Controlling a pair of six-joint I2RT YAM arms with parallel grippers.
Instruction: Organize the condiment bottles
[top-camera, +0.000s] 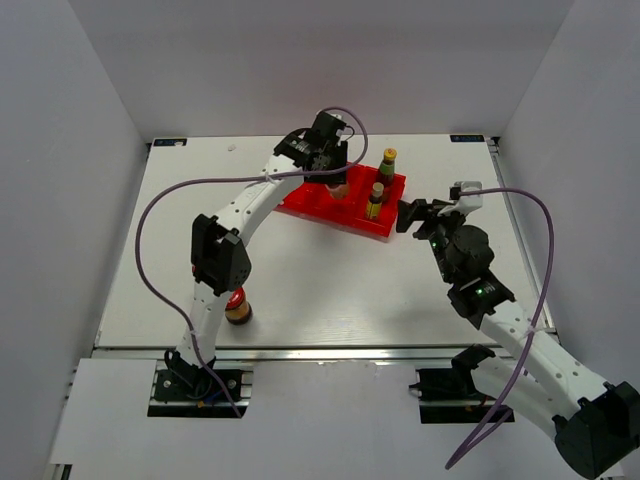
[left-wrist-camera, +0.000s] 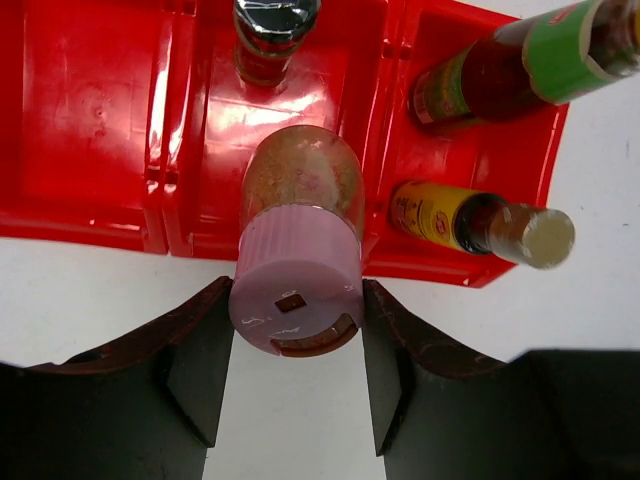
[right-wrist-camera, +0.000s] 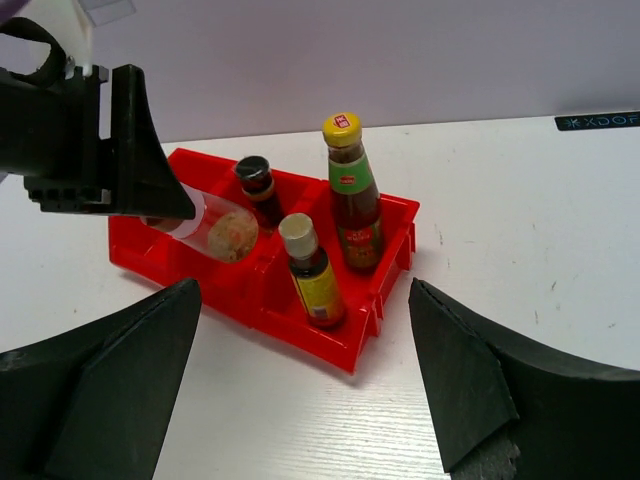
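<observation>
Logged white tabletop (top-camera: 330, 290), faintly wood-grained, boxed in by plain grey walls (top-camera: 90, 90). Found glossy red plastic tray (top-camera: 300, 205), three compartments, toward the far side.

Recorded pink-capped bottle (left-wrist-camera: 295, 290): clear round body, speckled brownish contents, flat pastel cap. Tilted over the middle compartment, clamped at the cap between the fingers of the left gripper (top-camera: 332, 168). Contact of base with tray floor: not discernible.

Noted dark-capped bottle (right-wrist-camera: 258, 185) upright in the same compartment. Noted yellow-capped bottle (right-wrist-camera: 350, 190), green-labelled, and pale-capped bottle (right-wrist-camera: 310, 270), yellow-labelled, upright together in the end compartment facing the right gripper (right-wrist-camera: 300, 400), with jaws spread wide and holding nothing.

Spotted squat brown red-lidded jar (top-camera: 238, 308) on the table beside the left arm, well apart from the tray.
</observation>
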